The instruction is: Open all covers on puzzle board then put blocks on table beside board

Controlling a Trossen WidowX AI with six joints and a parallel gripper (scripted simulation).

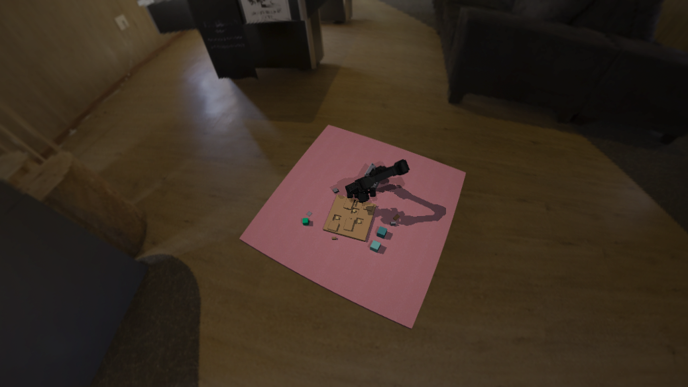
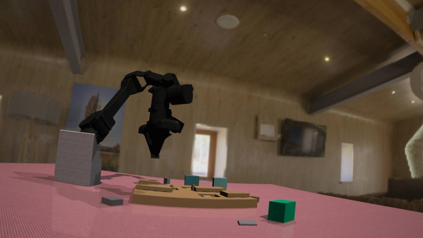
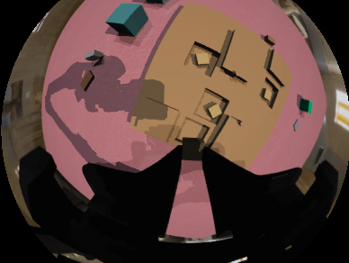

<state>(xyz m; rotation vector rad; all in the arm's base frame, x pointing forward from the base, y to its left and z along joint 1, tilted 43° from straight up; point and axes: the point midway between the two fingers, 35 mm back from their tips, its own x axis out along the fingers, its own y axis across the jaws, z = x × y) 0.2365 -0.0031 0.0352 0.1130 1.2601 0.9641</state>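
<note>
My gripper [image 2: 155, 156] [image 3: 192, 149] is shut on a small yellowish block, dark in shadow, held above the puzzle board [image 1: 346, 234] [image 2: 192, 201] [image 3: 166, 68] near its arm-side edge. The tan board lies flat. Raised tan covers [image 1: 348, 223] [image 2: 208, 188] stand beside open wells. One small yellowish block [image 3: 202, 58] shows in a well, another block [image 3: 215, 110] in a middle well and a third block [image 3: 266, 94] in a well at the right in the wrist view. The well just beyond my fingertips looks empty, though shaded. In the top view the arm hides the fingertips.
A dark teal cube [image 1: 381, 232] [image 2: 191, 180] [image 3: 126, 19] and a light teal cube [image 1: 375, 246] [image 2: 219, 182] stand beside the board. A green cube [image 1: 305, 221] [image 2: 281, 210] [image 3: 306, 105] stands off the opposite side. Small grey pieces [image 2: 112, 201] and brown pieces [image 3: 87, 80] lie around the board.
</note>
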